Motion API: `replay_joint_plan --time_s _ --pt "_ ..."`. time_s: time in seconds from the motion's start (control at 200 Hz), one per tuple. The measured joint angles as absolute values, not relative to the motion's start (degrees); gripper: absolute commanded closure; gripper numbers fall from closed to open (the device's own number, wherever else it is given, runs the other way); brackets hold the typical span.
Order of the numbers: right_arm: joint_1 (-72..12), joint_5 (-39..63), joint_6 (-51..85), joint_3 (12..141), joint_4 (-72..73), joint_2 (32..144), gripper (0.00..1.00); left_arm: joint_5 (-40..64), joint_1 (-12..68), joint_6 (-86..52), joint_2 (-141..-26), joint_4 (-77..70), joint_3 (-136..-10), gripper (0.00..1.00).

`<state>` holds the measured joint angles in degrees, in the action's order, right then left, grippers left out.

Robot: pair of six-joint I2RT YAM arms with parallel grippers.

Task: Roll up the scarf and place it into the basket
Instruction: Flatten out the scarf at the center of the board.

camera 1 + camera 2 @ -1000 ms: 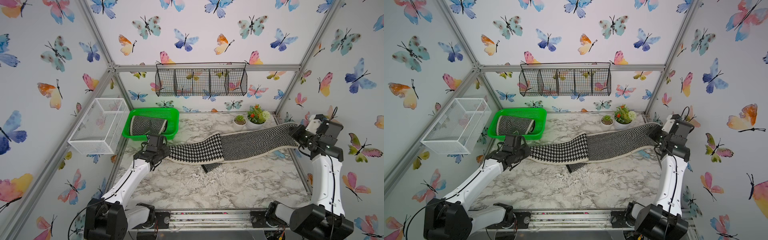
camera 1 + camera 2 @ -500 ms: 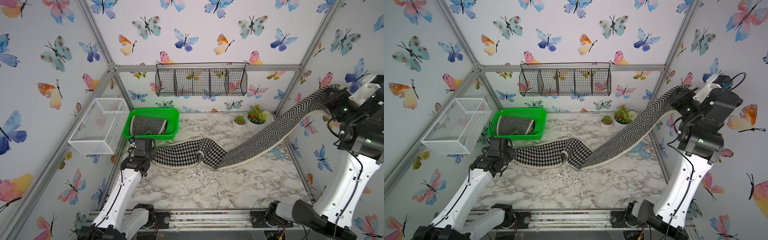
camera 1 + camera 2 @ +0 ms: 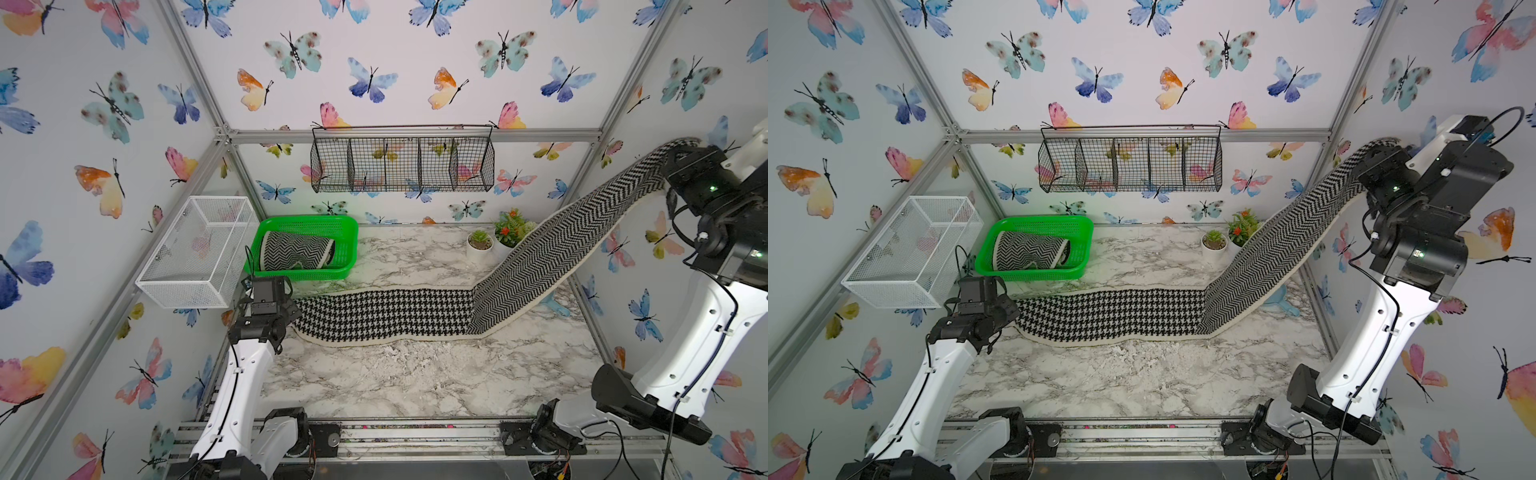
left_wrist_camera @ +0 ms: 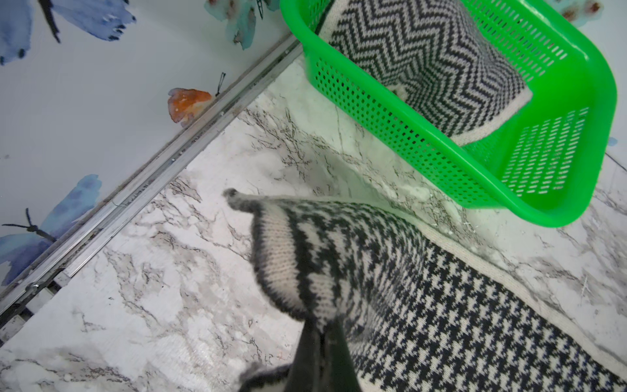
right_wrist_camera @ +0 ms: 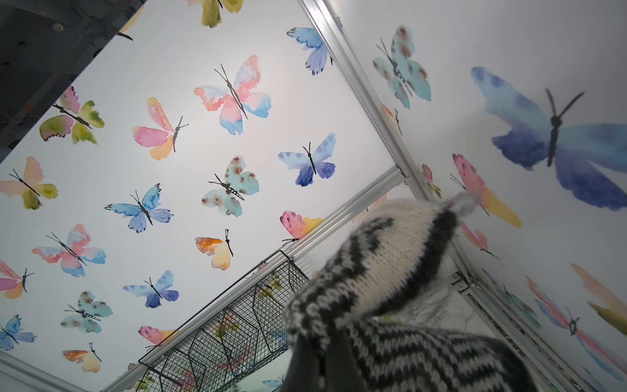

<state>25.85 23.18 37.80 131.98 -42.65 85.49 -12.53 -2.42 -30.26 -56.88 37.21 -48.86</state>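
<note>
- In both top views the left tool [image 3: 292, 311] [image 3: 1011, 309] has its tips hidden by its own black wrist block, so its grip cannot be read there
- The left wrist view alone settles it: the dark fingers [image 4: 317, 359] are pressed together on one end of the scarf [image 4: 407, 288], pinching the knit well above the surface [image 4: 152, 305]
- The right tool [image 3: 670, 160] [image 3: 1363, 160] is plainly visible in the top views, with the scarf end running up to it
- In the right wrist view it [image 5: 322, 342] is clamped on the knit, which is blurred there
- The right arm is cut off by the frame edge in a top view
- The scarf's long axis runs from the left edge of the surface toward the right edge, roughly parallel to the far edge
- Its houndstooth stretch [image 3: 386, 311] [image 3: 1113, 311] lies flat across the middle
- Its herringbone stretch climbs off the surface toward the far right corner, up to the raised right tool
- Whether the pattern change is a twist or a seam is hard to tell
- The rising stretch covers part of the potted plants [image 3: 480, 243] near the far right corner
- The basket [image 3: 307, 220] [image 3: 1042, 220] sits at the far left corner, just beyond the held left end and apart from it
- A rolled herringbone bundle [image 3: 297, 251] lies inside the basket, its axis along the basket's length
- The left wrist view shows the basket's lattice wall [image 4: 390, 112] close up; the right wrist view shows neither basket nor surface clearly, only walls and the black wire rack [image 5: 220, 339]
</note>
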Motion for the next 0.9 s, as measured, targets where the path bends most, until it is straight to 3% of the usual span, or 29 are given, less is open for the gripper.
replay_joint_plan --time_s 0.055,0.11,0.21,0.4,0.581,0.726,0.901 --pt "25.8 24.3 38.4 128.7 -41.6 84.7 0.98 -10.9 -2.4 -29.1 -57.6 37.3 -48.9 0.41" --pt "25.8 25.6 38.7 126.5 -41.2 84.4 0.98 -9.4 -2.3 -28.6 -58.1 37.3 -48.9 0.17" --pt "25.8 28.2 39.5 124.1 -40.3 84.3 0.98 -7.0 -1.2 -28.5 -57.9 37.5 -48.9 0.0" --pt "25.8 33.1 41.3 120.4 -37.5 83.0 0.98 -3.4 6.7 -31.2 -54.9 35.4 -45.4 0.02" --pt "25.8 37.3 43.7 117.4 -33.9 80.9 0.98 -3.6 22.1 -38.7 -56.3 31.1 -41.1 0.02" --pt "25.8 40.0 45.5 114.2 -31.9 78.5 0.98 -4.9 35.0 -44.3 -67.7 23.9 -44.6 0.02" --pt "25.8 42.1 47.2 111.1 -30.5 74.8 0.98 -5.1 46.4 -47.8 -90.9 17.3 -61.3 0.02"
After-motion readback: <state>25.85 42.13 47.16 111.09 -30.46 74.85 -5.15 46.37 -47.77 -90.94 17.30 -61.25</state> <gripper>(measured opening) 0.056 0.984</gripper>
